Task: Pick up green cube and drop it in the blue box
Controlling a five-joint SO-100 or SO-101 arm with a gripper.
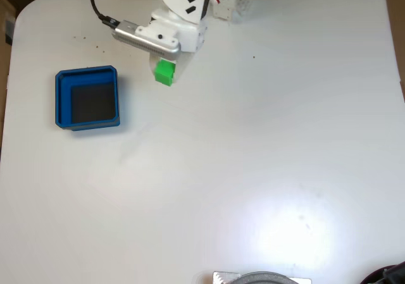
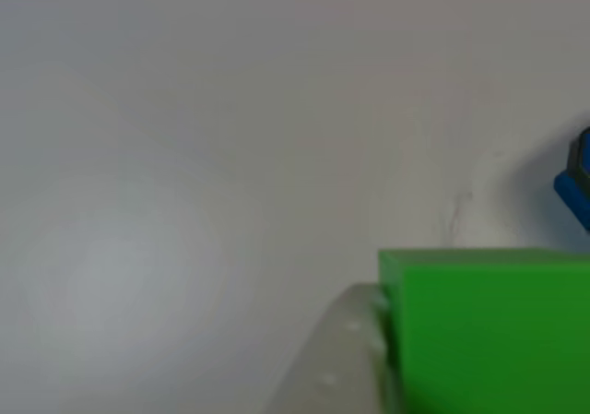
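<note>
Presently the claw [image 1: 169,74] gripped the small bright green cube [image 1: 164,72]; carrying it level over the shallow square blue box [image 1: 87,75] before release seemed advisable.

The white arm reaches down-left in the fixed view, its claw [image 1: 166,73] clamped shut.

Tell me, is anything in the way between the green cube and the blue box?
No. In the fixed view the green cube sits at the gripper, right of the blue box. Only bare white table lies between them, and the box looks empty.
</note>
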